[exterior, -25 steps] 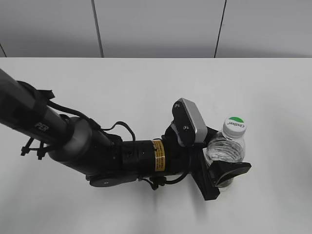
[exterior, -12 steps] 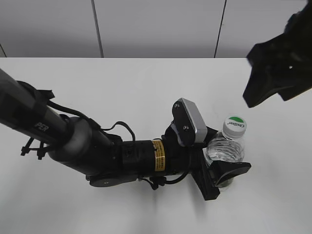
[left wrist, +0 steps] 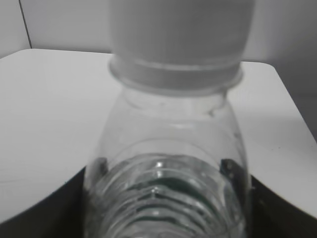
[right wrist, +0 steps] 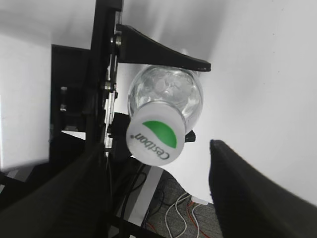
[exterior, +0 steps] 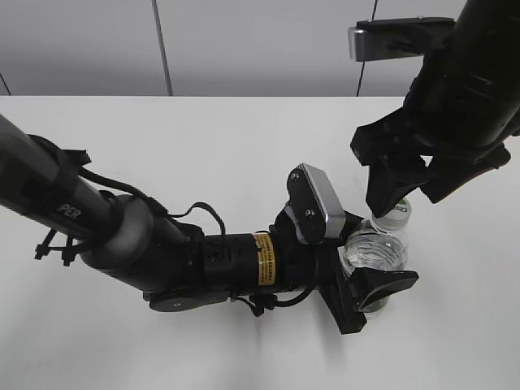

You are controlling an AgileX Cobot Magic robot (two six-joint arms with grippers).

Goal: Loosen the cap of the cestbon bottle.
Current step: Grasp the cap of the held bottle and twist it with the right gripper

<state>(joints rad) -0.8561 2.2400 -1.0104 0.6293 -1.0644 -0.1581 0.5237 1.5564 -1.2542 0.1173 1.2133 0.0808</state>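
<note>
The left arm (exterior: 122, 236) lies low over the white table (exterior: 203, 138) and reaches toward the cestbon bottle (exterior: 372, 253), which stands upright on the table, right of the middle in the exterior view. The left gripper (exterior: 370, 272) is pinching the clear body of this bottle, one black finger (exterior: 382, 283) on the near side of it and the other mostly hidden on the far side. In the left wrist view the ribbed shoulder of the bottle fills the frame between two dark jaw corners. The cap (exterior: 396, 211) sits on the neck of the bottle, its top green and white with lettering. Just above the cap and a little to the right of the bottle hangs the right gripper (exterior: 413, 183), its fingers spread apart. In the right wrist view the cap is between the two dark fingers (right wrist: 247, 193), and they do not touch it.
</note>
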